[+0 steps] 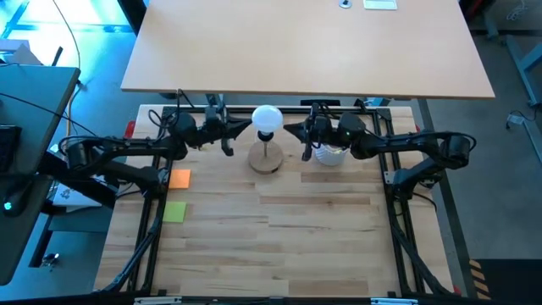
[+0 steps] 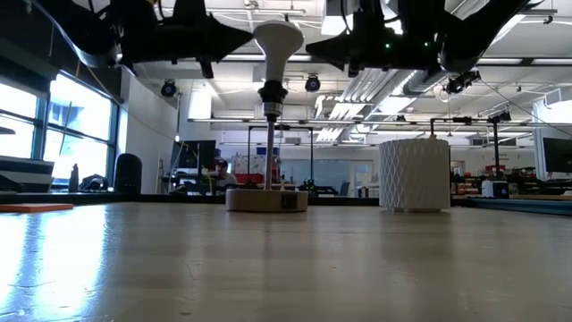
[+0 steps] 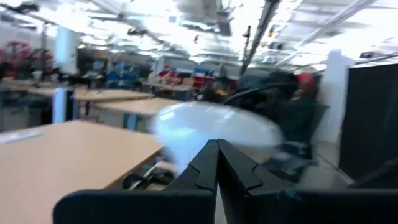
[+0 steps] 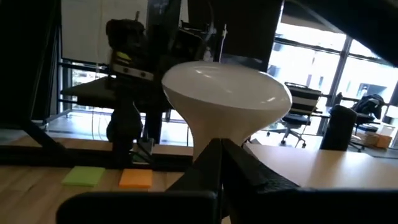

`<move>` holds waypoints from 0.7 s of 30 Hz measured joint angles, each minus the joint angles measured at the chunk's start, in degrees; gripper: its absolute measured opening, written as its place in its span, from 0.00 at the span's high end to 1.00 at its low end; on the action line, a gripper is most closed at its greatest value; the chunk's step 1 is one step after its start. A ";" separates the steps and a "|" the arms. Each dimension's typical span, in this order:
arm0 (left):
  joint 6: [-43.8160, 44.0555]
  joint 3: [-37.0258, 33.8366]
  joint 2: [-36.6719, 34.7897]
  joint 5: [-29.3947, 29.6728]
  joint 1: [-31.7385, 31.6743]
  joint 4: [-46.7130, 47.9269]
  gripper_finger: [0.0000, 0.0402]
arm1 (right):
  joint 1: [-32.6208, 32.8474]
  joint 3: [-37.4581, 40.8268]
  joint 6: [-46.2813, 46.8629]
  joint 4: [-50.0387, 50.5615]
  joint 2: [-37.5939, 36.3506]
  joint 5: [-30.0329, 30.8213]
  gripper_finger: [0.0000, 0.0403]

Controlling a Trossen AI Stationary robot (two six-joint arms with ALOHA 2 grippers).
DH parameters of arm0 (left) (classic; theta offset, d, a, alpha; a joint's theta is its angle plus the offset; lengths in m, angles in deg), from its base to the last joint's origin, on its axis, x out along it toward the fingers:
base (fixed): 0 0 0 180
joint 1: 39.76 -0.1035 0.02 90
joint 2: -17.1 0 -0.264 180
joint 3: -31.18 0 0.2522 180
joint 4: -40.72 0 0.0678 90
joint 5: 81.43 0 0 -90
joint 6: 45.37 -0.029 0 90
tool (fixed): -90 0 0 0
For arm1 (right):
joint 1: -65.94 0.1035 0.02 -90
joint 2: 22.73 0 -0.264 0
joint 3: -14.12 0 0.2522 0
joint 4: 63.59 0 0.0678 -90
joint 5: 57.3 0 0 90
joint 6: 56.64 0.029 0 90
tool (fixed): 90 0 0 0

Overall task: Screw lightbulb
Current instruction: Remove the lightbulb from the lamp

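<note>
One lightbulb (image 1: 268, 117) stands upright at about twelve o'clock on the worktop (image 1: 279, 229), toward its far edge. Its long axis runs vertical: the round white globe points up and the narrow neck points down into the black top of a thin post (image 2: 269, 148). That post rises from a round wooden base (image 2: 266, 199) resting on the worktop.

The left hand (image 1: 246, 127) hangs at nine o'clock from the globe, raised to the globe's level well above the worktop, its tips aimed at the bulb from just beside it. In the left wrist view its two fingers (image 3: 205, 167) lie pressed together with nothing between them, the blurred globe just beyond their tips.

The right hand (image 1: 288, 129) hangs at three o'clock from the globe, at the same height, also pointing in at the bulb. Its fingers (image 4: 214, 163) meet too, empty, with the globe just past them; whether either hand touches the glass cannot be told.

A white perforated cup (image 2: 414, 173) stands at three o'clock from the base, under the right arm. Orange (image 1: 179, 179) and green (image 1: 174, 212) pads lie at about eight o'clock.
</note>
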 joint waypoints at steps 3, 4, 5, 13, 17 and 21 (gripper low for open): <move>-1.23 0.00 -1.89 0.24 2.51 1.70 1.00 | -0.02 0.00 0.97 1.02 0.36 0.04 1.00; -1.78 0.00 -2.62 0.93 3.27 3.14 1.00 | 0.00 0.00 0.87 1.48 0.38 0.04 1.00; -2.29 0.00 -3.31 1.70 4.01 4.24 1.00 | 0.00 0.00 0.70 1.79 0.38 0.02 1.00; -5.51 0.02 -8.31 11.76 6.63 16.14 1.00 | 0.00 0.00 0.74 1.28 0.38 0.02 1.00; -2.20 0.02 -9.11 14.22 5.12 22.40 1.00 | -0.17 0.00 0.68 1.12 0.14 -0.03 1.00; -0.57 0.02 -9.11 14.19 4.43 25.80 1.00 | -0.74 -0.02 0.97 1.01 -0.74 0.00 1.00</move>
